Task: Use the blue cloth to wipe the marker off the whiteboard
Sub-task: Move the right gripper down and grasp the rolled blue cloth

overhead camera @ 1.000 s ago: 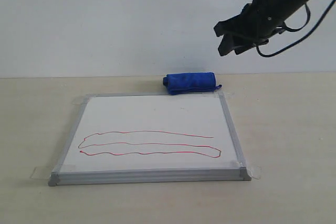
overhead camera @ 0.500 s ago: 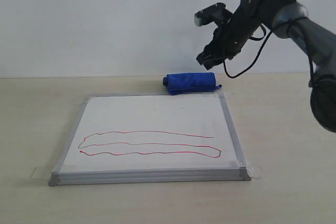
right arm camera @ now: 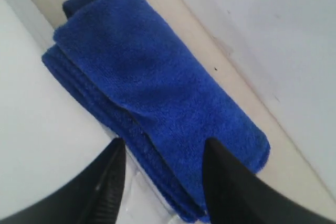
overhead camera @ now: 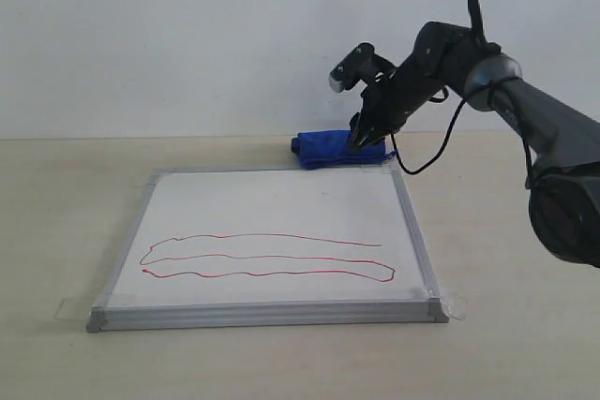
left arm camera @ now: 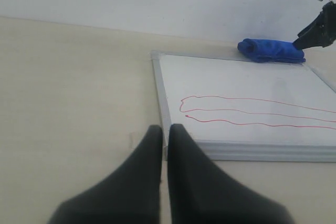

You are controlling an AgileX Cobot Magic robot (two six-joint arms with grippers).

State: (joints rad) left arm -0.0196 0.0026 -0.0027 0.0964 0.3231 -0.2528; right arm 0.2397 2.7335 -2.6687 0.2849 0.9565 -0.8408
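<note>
Right tool (overhead camera: 357, 141) spread above blue cloth (overhead camera: 323, 149) | left tool (left arm camera: 165, 129) pressed together | beige table (overhead camera: 506, 325) (white wall (overhead camera: 187, 44) behind)

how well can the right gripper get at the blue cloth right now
Probably yes: the right gripper hovers just over the blue cloth with jaws open, the cloth lies uncovered by the whiteboard's far edge, and nothing sits between them.

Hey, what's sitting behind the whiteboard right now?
The blue cloth lies on the table just beyond the whiteboard's far edge, near its right corner. The right gripper hangs over it, jaws open. The cloth hides the table behind it.
</note>
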